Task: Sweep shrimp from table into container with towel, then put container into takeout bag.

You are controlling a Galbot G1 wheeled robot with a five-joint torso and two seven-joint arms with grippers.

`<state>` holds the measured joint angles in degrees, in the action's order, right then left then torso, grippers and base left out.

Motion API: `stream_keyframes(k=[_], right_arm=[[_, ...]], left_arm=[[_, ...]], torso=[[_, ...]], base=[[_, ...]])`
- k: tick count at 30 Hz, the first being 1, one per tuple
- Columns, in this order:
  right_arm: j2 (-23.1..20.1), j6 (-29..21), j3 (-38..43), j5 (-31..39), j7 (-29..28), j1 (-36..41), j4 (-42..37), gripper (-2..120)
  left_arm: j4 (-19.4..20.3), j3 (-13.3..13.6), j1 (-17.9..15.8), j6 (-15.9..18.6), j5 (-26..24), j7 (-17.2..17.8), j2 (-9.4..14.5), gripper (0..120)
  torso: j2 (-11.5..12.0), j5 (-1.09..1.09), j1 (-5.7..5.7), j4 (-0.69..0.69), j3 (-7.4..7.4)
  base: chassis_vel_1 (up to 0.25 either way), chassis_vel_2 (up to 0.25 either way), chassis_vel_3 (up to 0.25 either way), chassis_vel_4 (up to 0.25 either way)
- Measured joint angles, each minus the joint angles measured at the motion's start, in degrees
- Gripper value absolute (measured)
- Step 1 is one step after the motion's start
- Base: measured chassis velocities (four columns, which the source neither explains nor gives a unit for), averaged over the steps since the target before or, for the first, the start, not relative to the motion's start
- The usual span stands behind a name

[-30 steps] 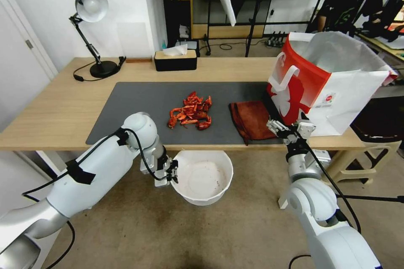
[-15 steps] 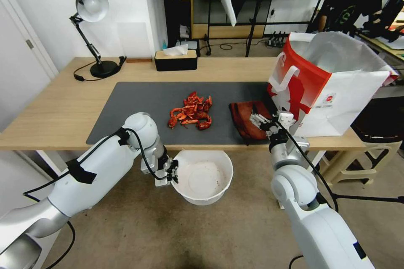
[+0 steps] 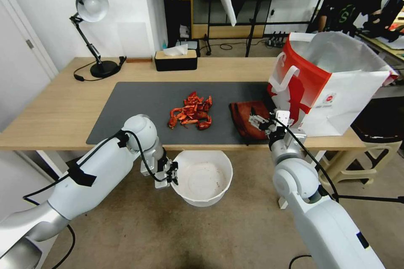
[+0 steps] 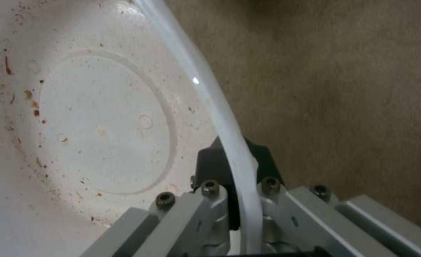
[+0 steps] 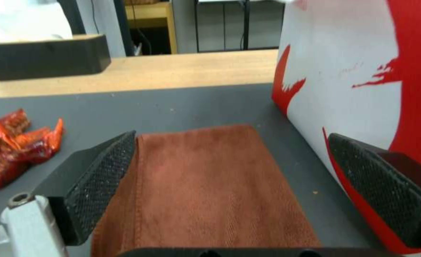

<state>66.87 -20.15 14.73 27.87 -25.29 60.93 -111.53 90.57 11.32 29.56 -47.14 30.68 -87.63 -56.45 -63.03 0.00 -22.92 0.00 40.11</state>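
The right gripper (image 3: 257,120) has moved in from beside the big red and white paper takeout bag (image 3: 328,84) and now hangs just over the small rust-brown folded towel (image 3: 249,119). Its two black fingers (image 5: 101,178) are spread wide apart, one on each side of the cloth, and nothing is between them yet. I think this means the grab comes next, and the sweeping has not started.

The towel lies flat on the dark grey mat (image 3: 139,109), which sits on the long light wood table (image 3: 50,113). It is between the heap of shiny red-orange shrimp (image 3: 191,111) and the bag, close to the table's front edge. Its long side runs from the front edge toward the back of the table, so a short end points at the robot. The stitched hem runs down the side nearest the shrimp.

The left gripper (image 3: 170,173) is down below the table edge. It is pinched tight on the rim of the round white plastic container (image 3: 204,176), holding it just under the edge, right below the shrimp. The container has only little red stains inside.
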Motion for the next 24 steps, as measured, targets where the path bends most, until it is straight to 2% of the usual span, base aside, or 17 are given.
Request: stream_keyframes(k=[11,24], right_arm=[[0.08,-0.88,-1.19,0.62,-0.3,-1.08,2.91,100],[-1.09,-3.39,-3.78,2.36,-0.62,-4.25,5.5,100]], left_arm=[[-0.77,0.05,-0.86,0.0,0.04,0.0,-0.3,0],[-0.79,-0.17,-0.35,0.0,-0.24,0.0,-0.14,0]], torso=[[0.0,0.0,0.0,0.0,0.0],[0.0,-0.01,0.0,0.0,-0.01]], base=[[0.0,0.0,0.0,0.0],[0.0,0.0,0.0,0.0]])
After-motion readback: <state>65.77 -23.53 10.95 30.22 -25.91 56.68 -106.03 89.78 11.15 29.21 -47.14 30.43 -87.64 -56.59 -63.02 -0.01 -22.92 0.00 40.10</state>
